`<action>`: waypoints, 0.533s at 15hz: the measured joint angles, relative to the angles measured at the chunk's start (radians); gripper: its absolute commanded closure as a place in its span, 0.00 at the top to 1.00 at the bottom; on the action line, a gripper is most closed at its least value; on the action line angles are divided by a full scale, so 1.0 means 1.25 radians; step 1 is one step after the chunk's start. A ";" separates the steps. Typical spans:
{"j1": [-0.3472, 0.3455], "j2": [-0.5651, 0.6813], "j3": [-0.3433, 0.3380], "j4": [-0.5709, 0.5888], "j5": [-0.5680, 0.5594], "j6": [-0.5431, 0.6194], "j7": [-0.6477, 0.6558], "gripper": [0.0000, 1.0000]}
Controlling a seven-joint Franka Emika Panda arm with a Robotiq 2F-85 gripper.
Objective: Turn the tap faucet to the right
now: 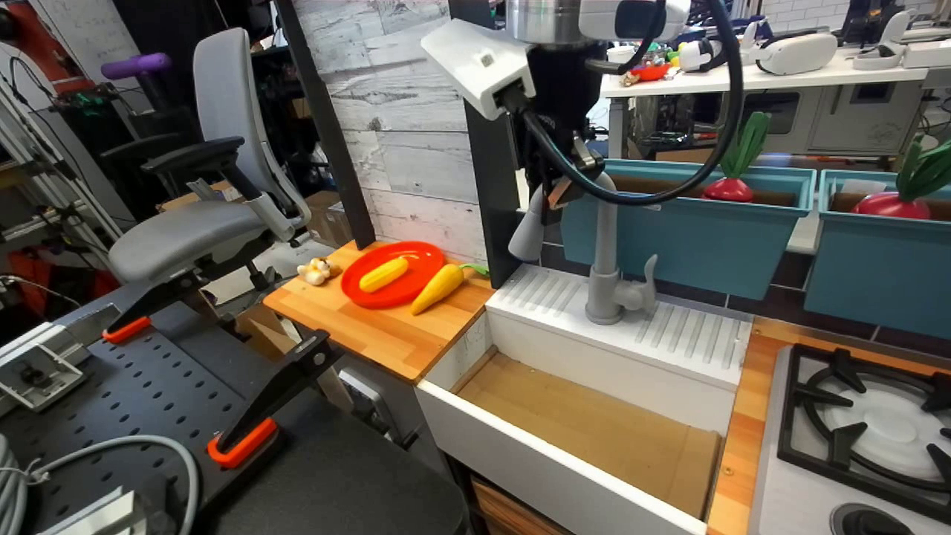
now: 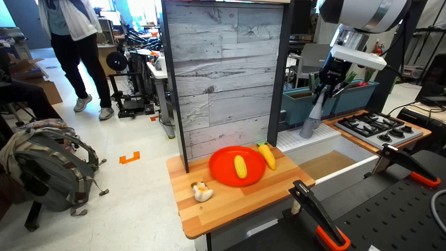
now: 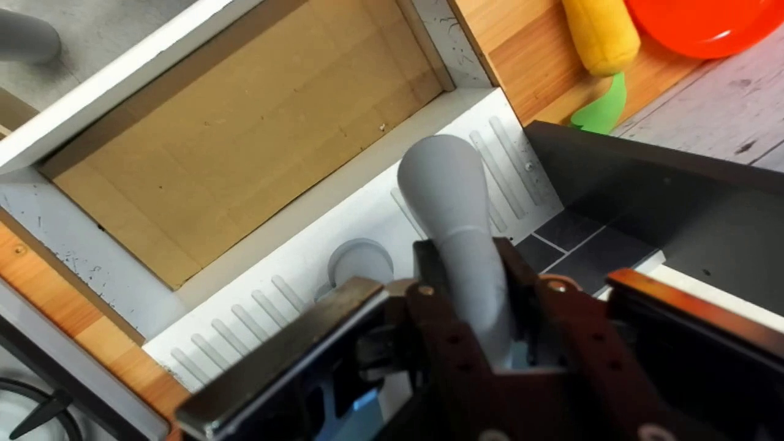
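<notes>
The tap faucet (image 1: 606, 241) is a grey gooseneck standing on the white ridged ledge behind the sink. In an exterior view its spout end hangs toward the red plate's side. It also shows in the other views (image 2: 316, 113) (image 3: 450, 184). In the wrist view the spout head is above the ledge, beside the basin. My gripper (image 3: 468, 251) has one finger on each side of the spout tube, close against it, and appears shut on it. The gripper (image 1: 553, 197) is at the arch's top, and it covers part of the arch. The small lever handle (image 1: 640, 292) is at the faucet's base.
The sink (image 1: 587, 479) has a cardboard floor. A black post (image 1: 490, 178) and wood-pattern panel (image 2: 226, 73) stand beside the ledge. Teal planters (image 1: 683, 245) are behind the faucet. A stove (image 1: 884, 423) and a red plate (image 2: 223, 170) flank the sink.
</notes>
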 measured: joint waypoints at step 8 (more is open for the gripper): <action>-0.022 0.029 -0.003 0.074 -0.053 -0.117 -0.091 0.06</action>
